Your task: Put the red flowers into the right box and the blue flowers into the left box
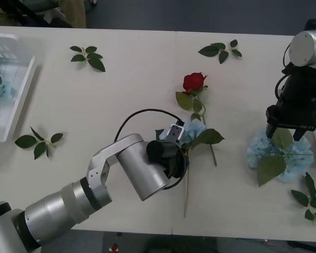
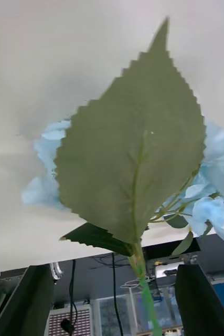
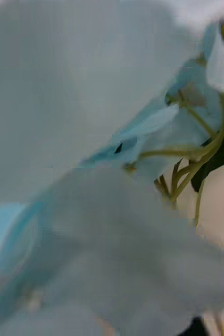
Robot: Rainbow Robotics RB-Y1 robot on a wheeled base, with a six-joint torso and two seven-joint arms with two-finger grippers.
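Reaching low at mid-table, left gripper pressed into a blue flower cluster, petals crowding its camera; fingers hidden, so open or shut cannot be told. Stem running toward the near edge, the red rose just beyond. Left box lying well away at the far left, open tabletop between. Right gripper hovering, fingers spread, over another blue cluster near the right edge

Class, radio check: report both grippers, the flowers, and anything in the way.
Left gripper down on middle blue flower, fingers unseen. Right gripper open over right blue flower. Red rose lies beside the middle bloom, stems side by side.
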